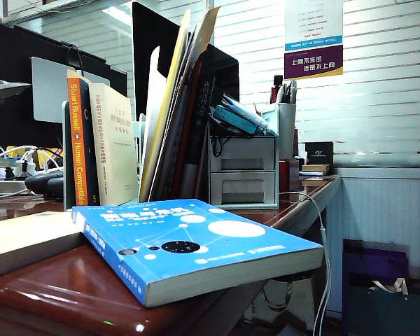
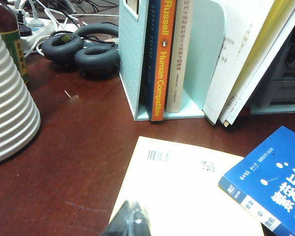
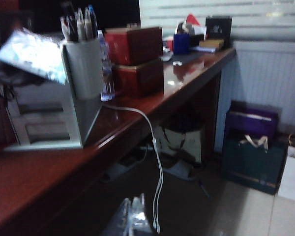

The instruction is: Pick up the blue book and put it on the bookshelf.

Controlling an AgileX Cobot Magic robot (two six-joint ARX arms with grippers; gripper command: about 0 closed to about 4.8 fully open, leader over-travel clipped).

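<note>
The exterior view leaves out both wrist-view tools: left (image 2: 130, 221) closed, right (image 3: 132, 216) unclear.

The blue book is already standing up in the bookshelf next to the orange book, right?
Not quite. The blue book isn't standing in the bookshelf; it lies flat on the desk in front, as the exterior view shows. The orange book does stand in the rack. Both hands, left and right, are away from it.

Blue book (image 1: 196, 248): thick, flat, cover up, white circles, overhanging desk edge. Bookshelf (image 1: 241, 171) at its 12 o'clock: pale grey-green, upright, two drawers, books standing
</note>
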